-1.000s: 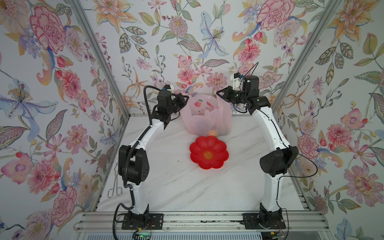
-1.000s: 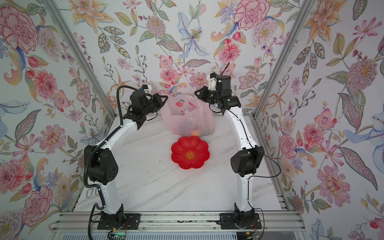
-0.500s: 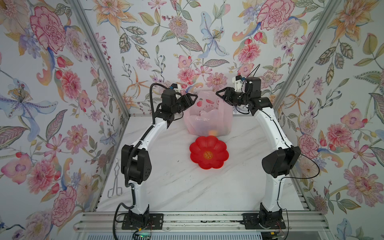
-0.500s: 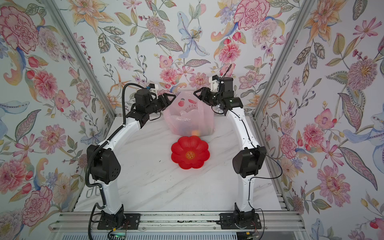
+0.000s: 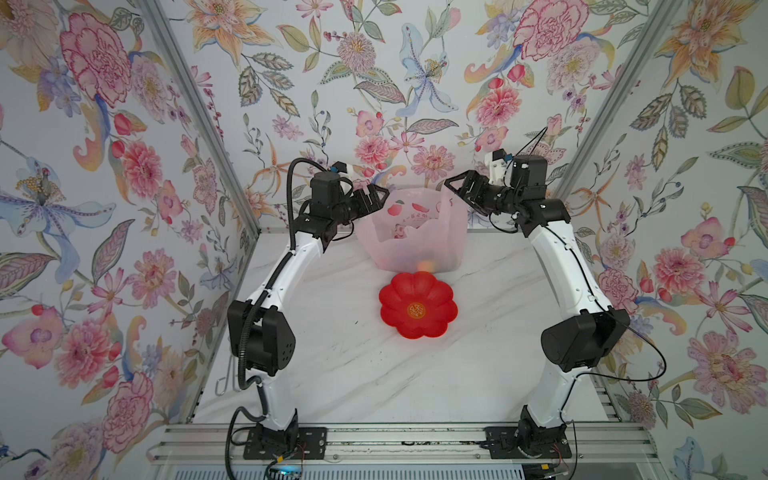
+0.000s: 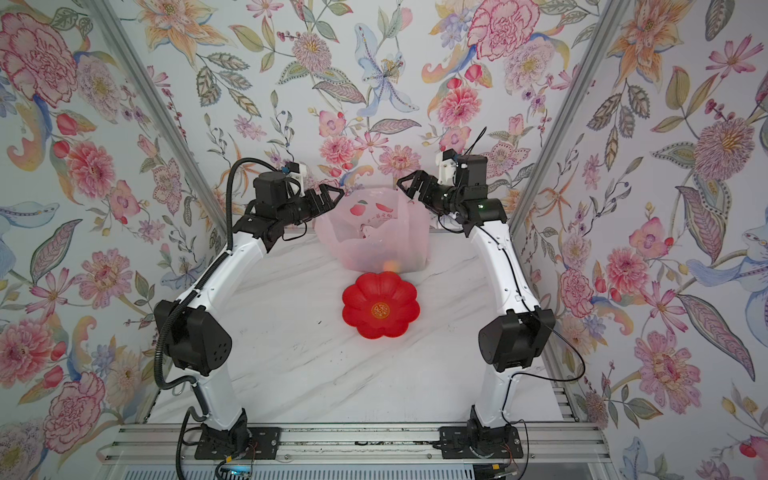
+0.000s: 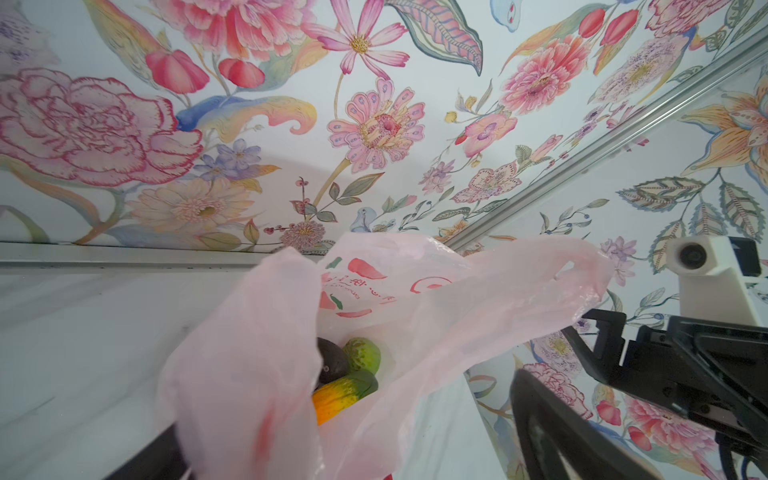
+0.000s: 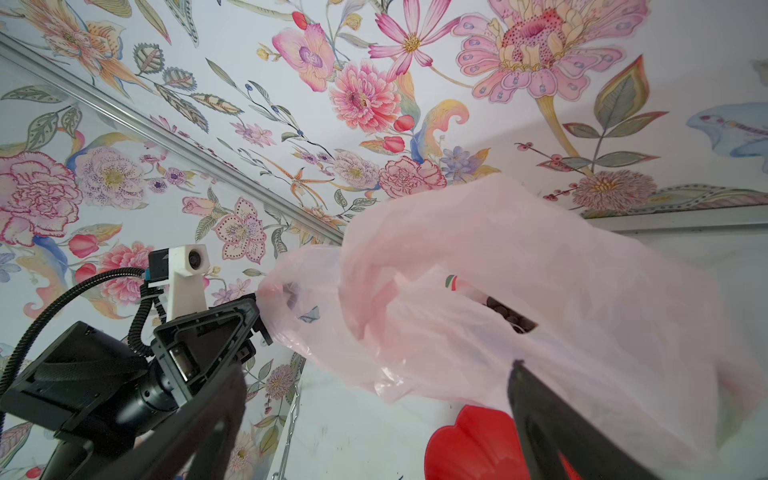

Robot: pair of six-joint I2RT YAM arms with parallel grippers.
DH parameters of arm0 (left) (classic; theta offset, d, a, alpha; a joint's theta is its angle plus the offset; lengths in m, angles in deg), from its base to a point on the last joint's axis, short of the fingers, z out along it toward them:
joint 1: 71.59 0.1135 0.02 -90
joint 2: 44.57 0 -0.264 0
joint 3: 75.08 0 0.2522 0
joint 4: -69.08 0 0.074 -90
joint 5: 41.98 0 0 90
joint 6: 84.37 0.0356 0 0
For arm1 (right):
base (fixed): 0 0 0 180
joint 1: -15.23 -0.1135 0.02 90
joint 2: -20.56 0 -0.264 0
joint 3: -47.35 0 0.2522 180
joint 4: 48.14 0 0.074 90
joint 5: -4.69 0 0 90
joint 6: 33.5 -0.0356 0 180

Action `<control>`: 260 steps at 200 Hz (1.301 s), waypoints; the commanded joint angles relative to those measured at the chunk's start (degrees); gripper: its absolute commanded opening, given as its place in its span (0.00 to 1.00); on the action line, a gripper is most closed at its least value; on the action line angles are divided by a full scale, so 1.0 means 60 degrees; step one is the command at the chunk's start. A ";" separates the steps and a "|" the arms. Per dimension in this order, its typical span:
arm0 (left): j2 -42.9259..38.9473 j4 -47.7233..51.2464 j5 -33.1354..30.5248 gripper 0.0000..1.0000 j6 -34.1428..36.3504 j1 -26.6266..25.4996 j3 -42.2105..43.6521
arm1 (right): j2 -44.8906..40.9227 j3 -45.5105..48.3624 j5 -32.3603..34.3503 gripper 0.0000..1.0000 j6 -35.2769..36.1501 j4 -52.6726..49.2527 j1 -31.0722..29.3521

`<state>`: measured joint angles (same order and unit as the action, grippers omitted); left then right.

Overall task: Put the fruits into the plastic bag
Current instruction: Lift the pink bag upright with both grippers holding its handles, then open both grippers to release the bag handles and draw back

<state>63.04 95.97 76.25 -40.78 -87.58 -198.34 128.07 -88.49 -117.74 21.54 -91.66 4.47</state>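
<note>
1. Standing at the far middle of the marble table point(image 5: 353, 374), the plastic bag point(image 5: 411, 245) has its mouth gaping upward between the two grippers in both top views.
2. The left gripper point(image 5: 376, 198) sits at the bag's upper left edge with its fingers spread wide. One fingertip point(image 8: 254, 308) touches the film, and nothing is pinched.
3. The right gripper point(image 5: 457, 193) sits at the upper right edge, likewise spread wide and clamping nothing. The bag's rim hangs just beside its tip.
4. The fruits lie in the bag's bottom: a dark avocado-like piece point(image 7: 332, 362), a green bumpy ball point(image 7: 365, 355) and a green-and-orange oblong point(image 7: 345, 392). A dark purple grape bunch point(image 8: 508, 314) shows through the mouth.
5. A red flower-shaped dish point(image 5: 417, 309) lies just on the near side of the bag. Whether the two touch, I cannot tell.
</note>
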 commanded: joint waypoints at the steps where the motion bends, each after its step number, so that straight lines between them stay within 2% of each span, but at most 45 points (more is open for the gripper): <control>1: -0.0745 0.0288 -0.0197 0.99 0.0488 0.0295 0.0187 | -0.0500 0.0315 0.0213 0.99 0.0243 -0.0134 0.0145; 126: -0.2935 0.0878 -0.1391 0.99 0.1575 0.1050 0.1396 | -0.2311 0.2221 0.0356 0.99 0.0435 0.0132 0.1241; 135: -0.3426 0.0861 -0.1494 0.99 0.1625 0.1071 0.1552 | -0.2481 0.2445 0.0376 0.99 0.0393 0.0218 0.1341; 206: -0.5195 0.0284 -0.2104 0.99 0.1943 0.1292 0.3520 | -0.3605 0.3509 0.0637 0.99 0.0456 0.0413 0.1844; 260: -0.6844 -0.1023 -0.2703 0.99 0.2635 0.1353 0.5457 | -0.4894 0.5005 0.1611 0.99 0.0846 0.1361 0.1993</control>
<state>26.58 95.73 62.80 -28.68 -80.10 -169.72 102.67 -62.16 -111.93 24.25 -88.03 16.18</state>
